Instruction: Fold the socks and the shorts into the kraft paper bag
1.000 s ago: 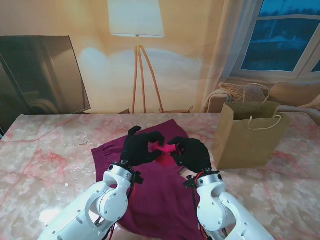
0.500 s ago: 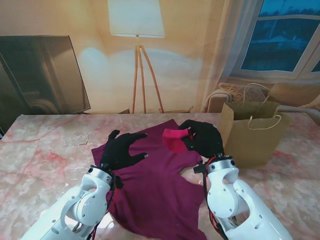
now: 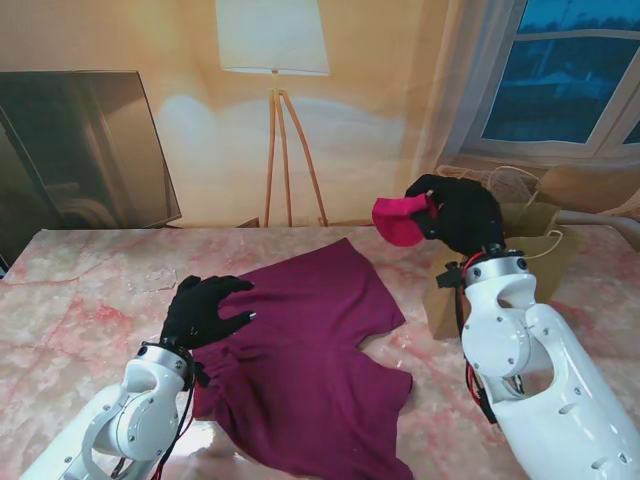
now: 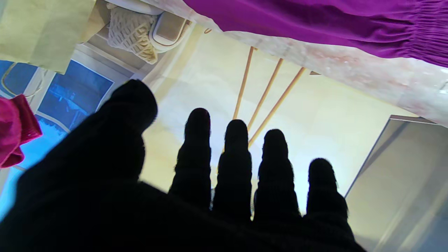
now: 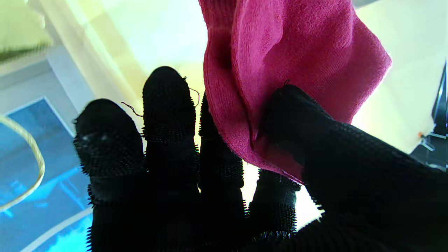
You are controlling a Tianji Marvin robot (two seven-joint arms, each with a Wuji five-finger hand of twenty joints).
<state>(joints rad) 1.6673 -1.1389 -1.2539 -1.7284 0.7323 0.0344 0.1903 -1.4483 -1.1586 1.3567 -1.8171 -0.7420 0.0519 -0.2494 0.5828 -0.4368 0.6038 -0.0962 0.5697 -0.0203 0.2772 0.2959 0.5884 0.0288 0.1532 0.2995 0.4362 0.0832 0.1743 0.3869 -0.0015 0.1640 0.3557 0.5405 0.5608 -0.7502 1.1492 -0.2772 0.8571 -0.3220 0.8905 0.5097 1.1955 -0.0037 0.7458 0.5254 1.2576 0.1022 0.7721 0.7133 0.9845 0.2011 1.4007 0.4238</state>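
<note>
While the right hand carries the sock high, each view gives its own part.

Stand view, right hand: the right hand (image 3: 462, 212) is raised, pinching the folded pink sock (image 3: 399, 220) between thumb and fingers.
Stand view, bag: the bag (image 3: 540, 268) stands on the table (image 3: 80, 290) to the right of the sock and slightly nearer to me; its open mouth is partly hidden behind the hand.
Stand view, key relation: the sock sticks out from the hand on the side away from the bag, so I judge the hand must travel right and lower before letting go. The right hand is far nearer the bag than the left.
Stand view, left hand: the left hand (image 3: 203, 308) hovers spread above the left edge of the shorts (image 3: 310, 350), holding nothing.
Stand view, shorts: spread unfolded on the table, long axis running from me toward the far edge.
Left wrist view: 4 fingers (image 4: 235, 157) and thumb apart, nothing between them; shorts (image 4: 315, 21), bag (image 4: 42, 28) and sock (image 4: 14, 133) show at the edges.
Right wrist view: thumb (image 5: 315, 126) presses the sock (image 5: 297, 52) against the fingers.
Change from 0.5 s ago: the sock has risen off the shorts toward the bag mouth; the left hand has slid left and nearer to me.
</note>
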